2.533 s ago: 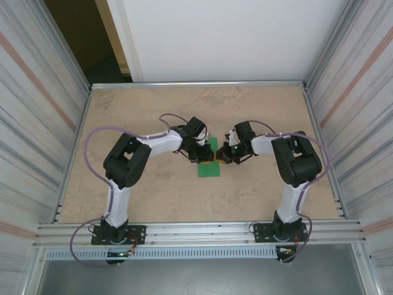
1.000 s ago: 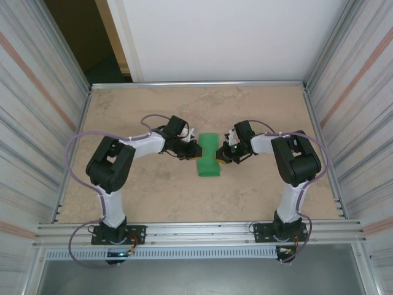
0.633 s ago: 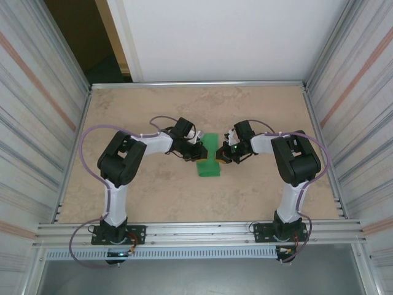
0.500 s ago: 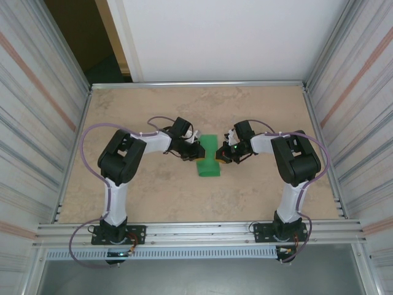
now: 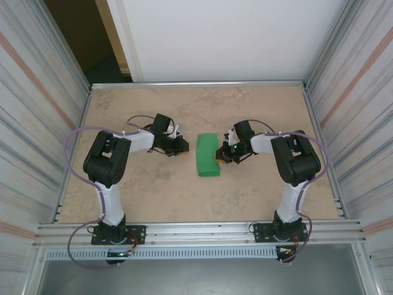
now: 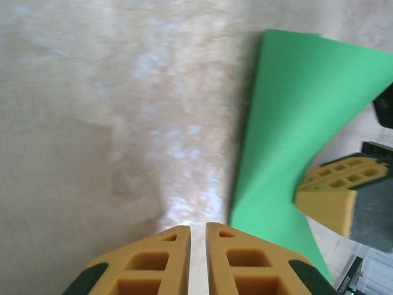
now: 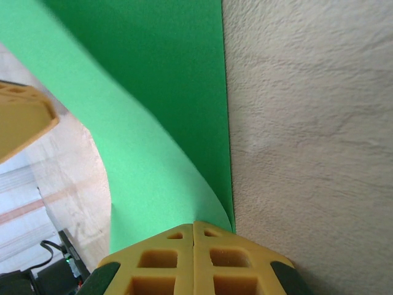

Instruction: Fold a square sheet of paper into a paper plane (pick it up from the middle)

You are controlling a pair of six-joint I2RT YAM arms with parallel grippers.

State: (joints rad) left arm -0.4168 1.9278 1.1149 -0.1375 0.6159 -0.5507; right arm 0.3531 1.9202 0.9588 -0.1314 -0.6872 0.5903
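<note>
Overhead view looks down from above and behind the arm bases (they sit at the bottom edge), taking in the whole tabletop [image 5: 184,196]. Left wrist view sits low, looking past its own left claw [image 6: 198,230] at bottom centre. Right wrist view is closer still, over the right claw [image 7: 194,225]. All three share the green sheet of paper [image 5: 207,157].

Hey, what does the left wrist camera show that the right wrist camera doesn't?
Left wrist: the left hand, slightly open and empty, apart from the square sheet of paper, with table ahead. Right wrist: the right hand shut on the sheet's edge, where the upper layer curls upward. Both: the green sheet, looped over, with the right hand holding it.
</note>
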